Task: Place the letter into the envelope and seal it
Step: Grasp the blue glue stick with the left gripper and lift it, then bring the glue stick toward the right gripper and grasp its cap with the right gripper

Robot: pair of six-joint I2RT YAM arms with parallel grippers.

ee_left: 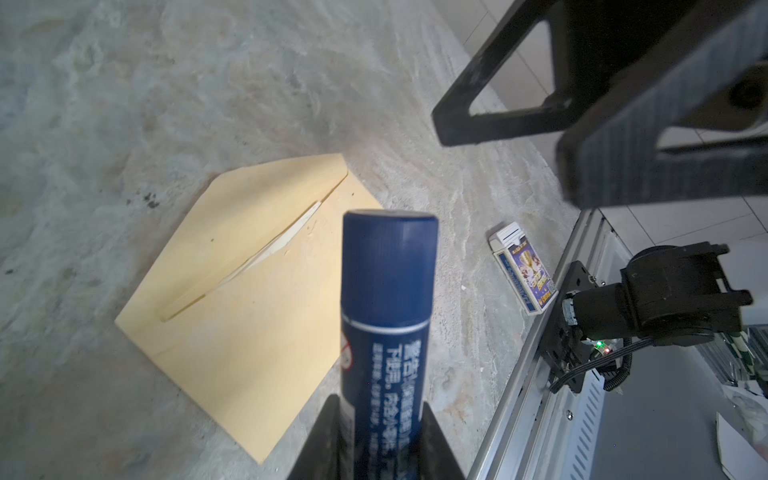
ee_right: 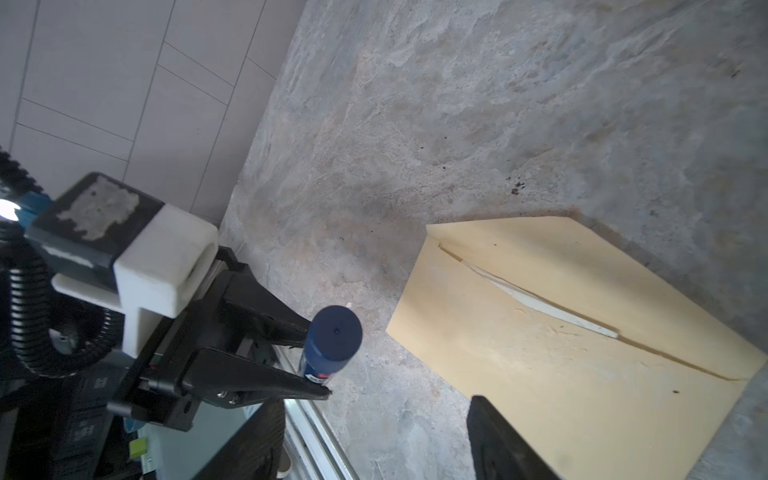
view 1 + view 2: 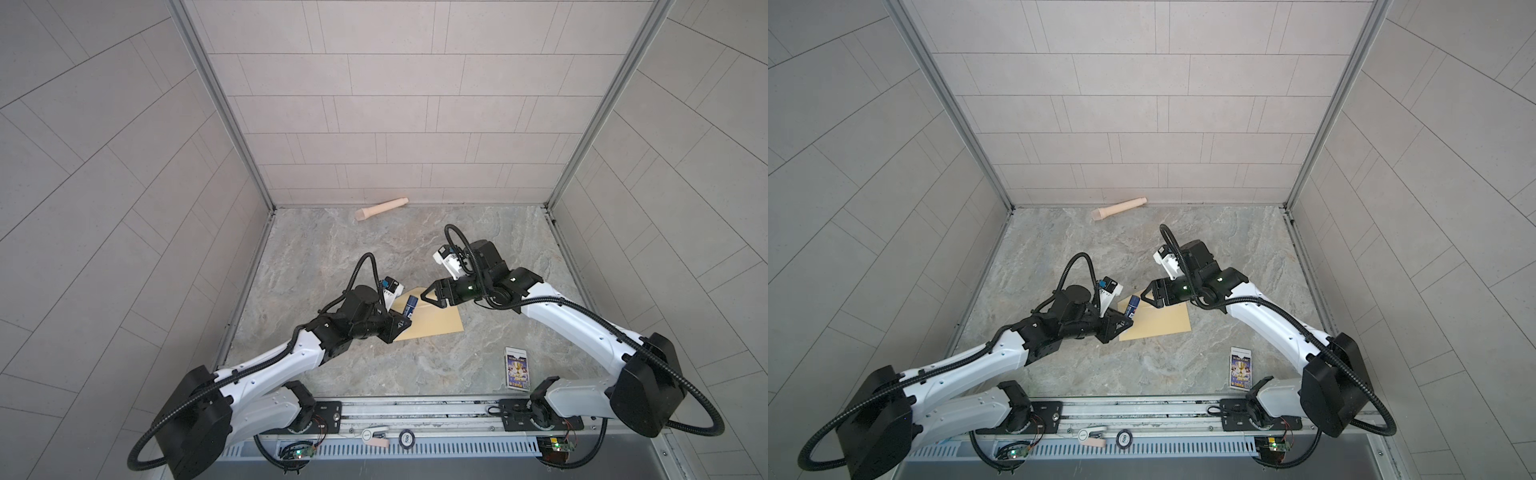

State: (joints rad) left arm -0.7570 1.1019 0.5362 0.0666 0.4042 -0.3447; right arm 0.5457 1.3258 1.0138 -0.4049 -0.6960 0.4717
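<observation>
We've a blue glue stick [image 1: 386, 311] clamped in the left gripper [image 2: 318, 361], just beside the envelope [image 3: 432, 322] on grey marbled tabletop [image 3: 374, 257], the letter [image 1: 291, 239] showing in its mouth. Our right gripper [image 3: 432, 298] gapes empty above it; tiled walls [image 3: 395, 104] all round, card box [image 3: 517, 368] off to the right.

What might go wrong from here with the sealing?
1. The left pincer grips the tube only near its base; if the open right pincer pulls the cap, the tube may slip.
2. A strip of letter shows at the envelope mouth; glue may catch it.
3. Nothing holds the envelope, so rubbing may drag it.
</observation>
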